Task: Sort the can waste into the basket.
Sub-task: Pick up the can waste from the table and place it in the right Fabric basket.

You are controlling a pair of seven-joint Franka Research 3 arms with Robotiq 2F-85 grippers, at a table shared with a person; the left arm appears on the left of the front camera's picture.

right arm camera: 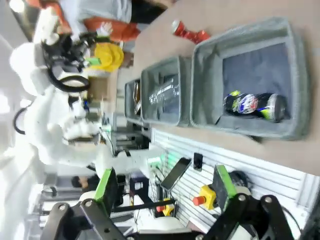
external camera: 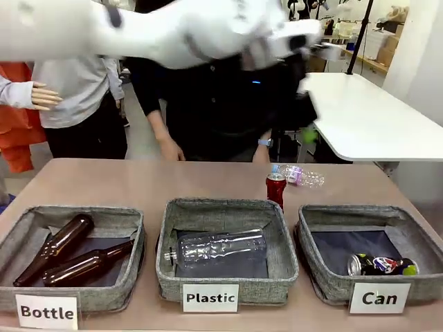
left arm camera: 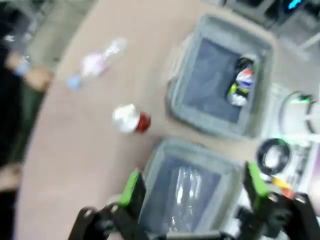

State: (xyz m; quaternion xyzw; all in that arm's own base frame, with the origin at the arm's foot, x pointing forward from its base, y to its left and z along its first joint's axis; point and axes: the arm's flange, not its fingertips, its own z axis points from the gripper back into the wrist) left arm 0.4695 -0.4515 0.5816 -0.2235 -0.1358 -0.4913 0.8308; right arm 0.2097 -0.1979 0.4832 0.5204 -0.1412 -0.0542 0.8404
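Left end effector (left arm camera: pixel 192 200): released, empty | right end effector (right arm camera: pixel 166 196): released | red can (left arm camera: pixel 131 120) beyond left end effector: likely light, thin-walled, dented; grip mid-body gently.

The tan tabletop (external camera: pixel 208 181) ran across the lower half of the front view, matte and evenly lit. Beyond its far edge, at about 11 o'clock, a strip of grey floor (external camera: pixel 142 131) showed. At 2 o'clock stood a white table (external camera: pixel 367 117) with a rounded corner, its top bright. Behind it, near 1 o'clock, a wooden bench (external camera: pixel 367 63) carried cardboard boxes (external camera: pixel 387 45), and a black stand pole (external camera: pixel 360 34) slanted upward. A white wall (external camera: pixel 422 48) closed the 3 o'clock edge.
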